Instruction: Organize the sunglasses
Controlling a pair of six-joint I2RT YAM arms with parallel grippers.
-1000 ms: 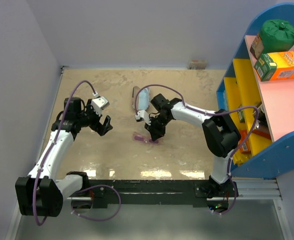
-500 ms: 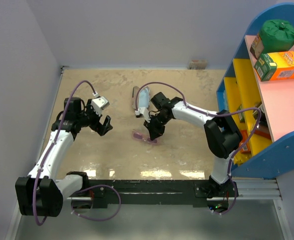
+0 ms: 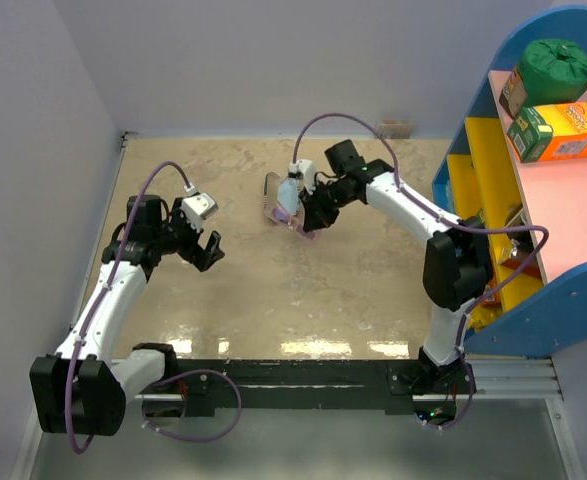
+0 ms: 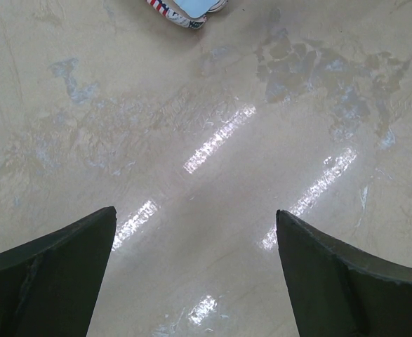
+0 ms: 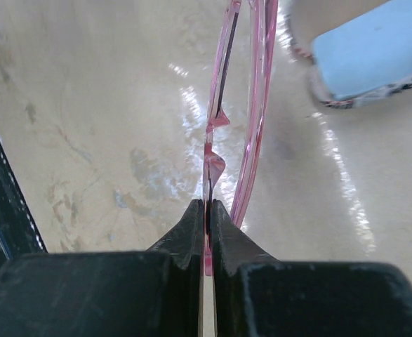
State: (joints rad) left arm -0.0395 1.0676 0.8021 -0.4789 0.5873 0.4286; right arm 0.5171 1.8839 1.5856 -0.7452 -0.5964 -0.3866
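The right pincer was clamped shut on the small sunglasses, thin-framed in translucent pink plastic. Its two dark fingers pinched the frame edge-on, so that the pink rims and arms ran straight out ahead of the tips. In the overhead view this right pincer hung over the far middle of the glossy beige mottled desk, with the sunglasses just below its tips; whether they touched the desk could not be told. Just ahead and to the right of the tips in the wrist view lay an oblong case with a flag-print rim, carrying a light blue cloth; the sunglasses lay close beside the case, apart from it. The left pincer stood wide open and held nothing, only bare desk showing between its dark fingers. The same case sat well ahead of it at the top edge of its view. From above, the left pincer was well apart from the right one, out to its left. A blue and yellow shelf unit stood close to the right of the right pincer's arm.
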